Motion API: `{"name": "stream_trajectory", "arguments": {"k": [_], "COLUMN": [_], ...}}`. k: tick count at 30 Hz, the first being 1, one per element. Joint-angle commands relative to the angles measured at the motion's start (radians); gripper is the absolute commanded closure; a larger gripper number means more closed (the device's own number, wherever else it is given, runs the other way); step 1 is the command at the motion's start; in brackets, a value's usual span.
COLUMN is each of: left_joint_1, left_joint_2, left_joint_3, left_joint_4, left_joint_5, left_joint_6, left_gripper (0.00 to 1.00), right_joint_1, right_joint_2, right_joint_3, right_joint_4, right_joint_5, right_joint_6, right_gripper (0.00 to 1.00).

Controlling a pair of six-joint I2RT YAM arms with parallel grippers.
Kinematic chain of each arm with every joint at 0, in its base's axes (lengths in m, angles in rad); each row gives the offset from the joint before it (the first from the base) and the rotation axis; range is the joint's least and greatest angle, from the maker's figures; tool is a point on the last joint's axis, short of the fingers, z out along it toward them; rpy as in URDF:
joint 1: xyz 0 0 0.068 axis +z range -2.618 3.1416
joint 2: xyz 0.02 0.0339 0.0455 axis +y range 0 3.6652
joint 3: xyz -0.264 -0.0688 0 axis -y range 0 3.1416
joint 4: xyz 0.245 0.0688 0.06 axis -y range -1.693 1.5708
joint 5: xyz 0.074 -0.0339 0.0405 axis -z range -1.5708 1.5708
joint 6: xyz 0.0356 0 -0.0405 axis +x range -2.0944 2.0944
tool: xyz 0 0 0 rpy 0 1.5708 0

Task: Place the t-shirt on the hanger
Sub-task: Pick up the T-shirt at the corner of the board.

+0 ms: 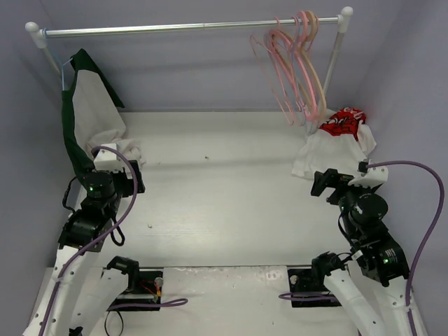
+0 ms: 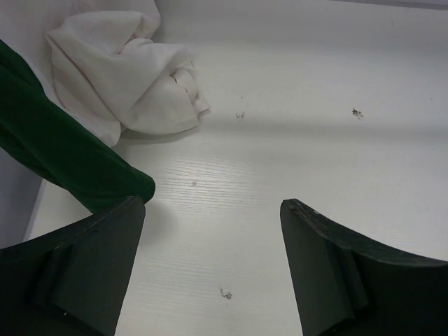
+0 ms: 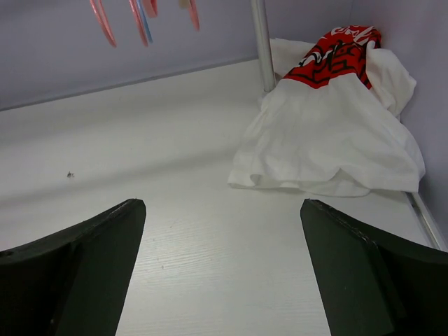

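The white t-shirt (image 1: 334, 143) with a red print lies crumpled on the table at the far right, against the rail's right post; it also shows in the right wrist view (image 3: 329, 133). Several thin pale-pink hangers (image 1: 280, 70) hang from the right end of the rail, with thicker peach-orange ones beside them; only their lower tips (image 3: 103, 17) show in the right wrist view. My right gripper (image 1: 323, 183) (image 3: 222, 210) is open and empty, just in front of the t-shirt's hem. My left gripper (image 1: 136, 180) (image 2: 213, 210) is open and empty at the left.
A white shirt with dark green sleeves (image 1: 87, 112) hangs at the rail's left end, its hem bunched on the table (image 2: 133, 77). The metal rail (image 1: 182, 28) spans the back on two posts. Grey walls close in on both sides.
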Motion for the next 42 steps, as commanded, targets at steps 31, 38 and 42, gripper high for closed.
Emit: {"name": "stream_trajectory", "arguments": {"k": [31, 38, 42], "left_joint_1": [-0.052, -0.071, -0.074], "left_joint_2": [0.061, 0.058, 0.058], "left_joint_3": [0.090, 0.046, 0.047], "left_joint_4": [-0.146, -0.120, -0.124], "left_joint_5": [0.148, 0.170, 0.162], "left_joint_6": [-0.061, -0.069, -0.057], "left_gripper": [0.21, 0.21, 0.21], "right_joint_1": [-0.506, -0.517, -0.517], "right_joint_2": [0.818, 1.168, 1.343], "right_joint_3": [-0.027, 0.232, 0.318], "right_joint_4": [0.525, 0.519, 0.449], "right_joint_5": [-0.075, -0.159, -0.115], "right_joint_6": [0.278, 0.166, 0.209], "right_gripper": [0.00, 0.00, 0.00]}}
